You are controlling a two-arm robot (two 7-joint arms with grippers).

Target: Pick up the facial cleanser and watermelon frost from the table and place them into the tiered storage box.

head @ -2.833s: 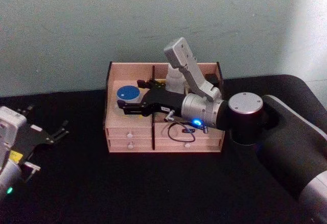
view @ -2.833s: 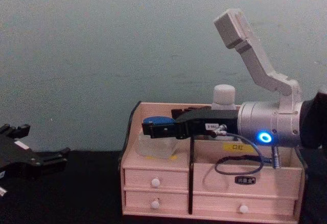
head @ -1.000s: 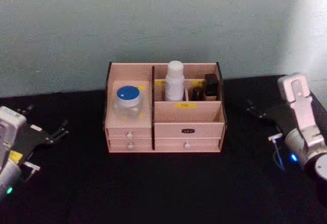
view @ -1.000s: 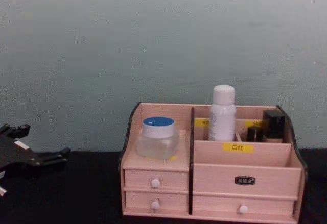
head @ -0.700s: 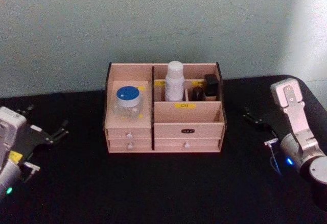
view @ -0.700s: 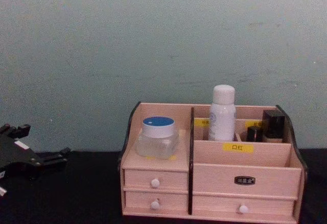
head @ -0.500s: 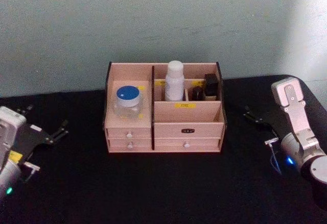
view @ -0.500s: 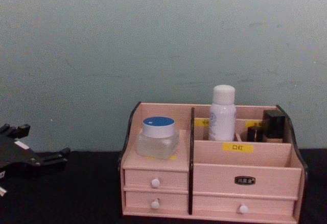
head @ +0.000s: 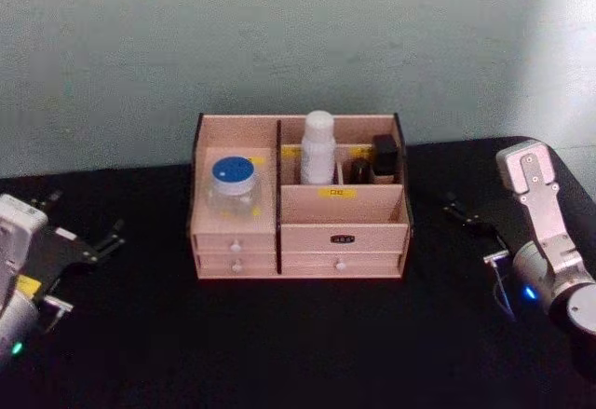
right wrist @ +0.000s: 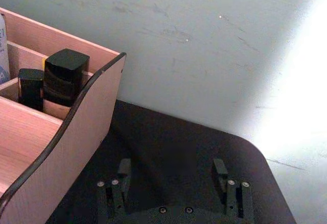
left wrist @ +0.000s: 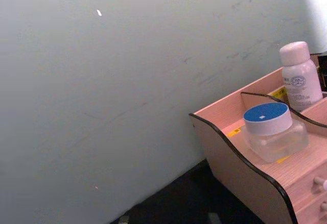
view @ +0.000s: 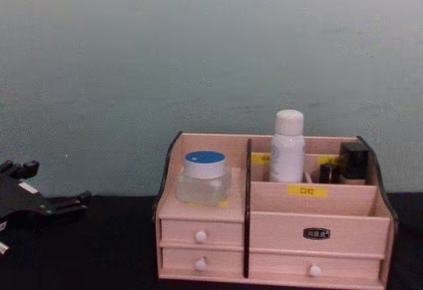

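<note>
The tiered storage box (head: pixel 343 206) stands at the middle back of the black table, right of the middle in the chest view (view: pixel 316 205). A clear jar with a blue lid (head: pixel 233 182) rests on its left step. Upright in a rear compartment is a white bottle (head: pixel 318 146). I cannot tell which of them is the facial cleanser and which the watermelon frost. My right gripper (head: pixel 468 217) is off to the box's right, open and empty, its fingers (right wrist: pixel 124 173) spread above the table. My left gripper (head: pixel 86 215) is parked open at the far left.
Two small dark containers (head: pixel 374 159) stand in the box's rear right compartments. Small drawers with white knobs (view: pixel 201 236) face me. A pale wall (head: pixel 298 36) rises right behind the box. Black tabletop (head: pixel 298 344) stretches in front and to both sides.
My right gripper has let go of the blue-lidded jar on the box's left step and drawn back to the right side of the table. The left arm has stayed put.
</note>
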